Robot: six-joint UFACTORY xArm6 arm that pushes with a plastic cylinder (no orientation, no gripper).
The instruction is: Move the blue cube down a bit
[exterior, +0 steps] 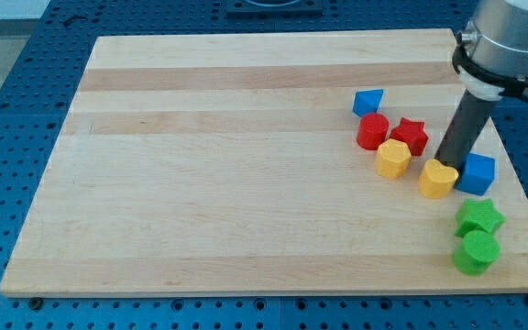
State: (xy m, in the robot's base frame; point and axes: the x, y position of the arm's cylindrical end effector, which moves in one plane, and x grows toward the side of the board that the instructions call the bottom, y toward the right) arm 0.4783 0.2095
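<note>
The small blue plastic cube (477,173) sat on the pale wooden bench (227,174) at the right of the frame, touching a yellow heart-shaped block (438,178) on its left, with a green star block (479,217) just below. My tip (442,162) stood just upper left of the cube; there were no fingers to open or clench. The cube looked light, stiff and easy to slide, so it was best pushed on the middle of its upper face, or it might turn.

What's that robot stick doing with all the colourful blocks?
The robot arm's dark rod is pushing blocks around a wooden board. My tip sits just at the view's upper left of the blue cube, right by a yellow block. The job is to nudge that cube down a little. Below it wait a green star and a green cylinder.
</note>
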